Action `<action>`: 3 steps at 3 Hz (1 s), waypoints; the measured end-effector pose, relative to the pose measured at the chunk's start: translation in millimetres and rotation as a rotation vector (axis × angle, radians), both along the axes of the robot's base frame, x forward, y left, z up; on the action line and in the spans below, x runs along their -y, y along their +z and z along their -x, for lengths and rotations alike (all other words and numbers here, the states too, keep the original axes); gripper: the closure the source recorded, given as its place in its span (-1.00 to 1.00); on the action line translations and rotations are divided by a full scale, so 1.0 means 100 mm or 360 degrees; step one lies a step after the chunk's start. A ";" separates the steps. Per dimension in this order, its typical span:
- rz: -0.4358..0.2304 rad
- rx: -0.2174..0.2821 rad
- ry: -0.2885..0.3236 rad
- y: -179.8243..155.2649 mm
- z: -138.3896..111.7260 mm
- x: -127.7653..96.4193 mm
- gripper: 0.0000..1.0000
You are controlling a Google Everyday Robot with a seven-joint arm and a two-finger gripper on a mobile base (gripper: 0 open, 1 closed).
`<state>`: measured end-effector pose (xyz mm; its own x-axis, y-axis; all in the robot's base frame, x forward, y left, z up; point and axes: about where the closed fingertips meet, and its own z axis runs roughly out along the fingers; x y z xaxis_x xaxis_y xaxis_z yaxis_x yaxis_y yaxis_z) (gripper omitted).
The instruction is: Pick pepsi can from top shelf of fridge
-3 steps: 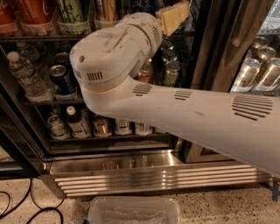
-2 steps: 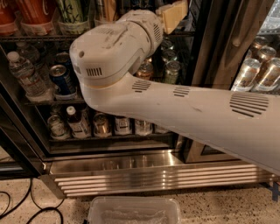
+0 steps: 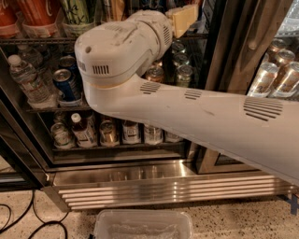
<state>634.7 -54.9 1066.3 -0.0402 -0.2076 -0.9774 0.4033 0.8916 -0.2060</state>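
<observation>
My white arm (image 3: 187, 112) crosses the view from the right and reaches into the fridge (image 3: 28, 154). My gripper (image 3: 183, 17) shows only as a tan part at the level of the top shelf (image 3: 42, 41), near the shelf's right end. The arm's wrist housing (image 3: 117, 46) hides part of that shelf. Red Coca-Cola cans (image 3: 39, 11) and a green-and-white can (image 3: 77, 11) stand on the top shelf at the left. No pepsi can shows on the top shelf. A blue can (image 3: 65, 84) stands on the shelf below.
A water bottle (image 3: 25, 77) and several cans (image 3: 180, 74) stand on the middle shelf, with bottles and cans (image 3: 131, 133) on the lower one. The dark door frame (image 3: 233, 46) and silver cans (image 3: 275, 70) are at the right. The ribbed steel base (image 3: 154, 189), a clear plastic bin (image 3: 142, 226) and black cables (image 3: 18, 219) are below.
The arm's wrist housing has risen a little. The gripper stays at the top shelf. Nothing in the fridge has moved.
</observation>
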 end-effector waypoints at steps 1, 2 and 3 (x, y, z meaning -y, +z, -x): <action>-0.0024 -0.0016 0.0024 -0.04 -0.03 -0.03 -0.58; -0.0025 -0.0016 0.0025 -0.02 -0.03 -0.03 -0.56; -0.0048 -0.0006 0.0046 -0.02 -0.07 -0.06 -0.58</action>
<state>641.7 -49.4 1064.4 -0.0385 -0.1792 -0.9831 0.3763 0.9088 -0.1804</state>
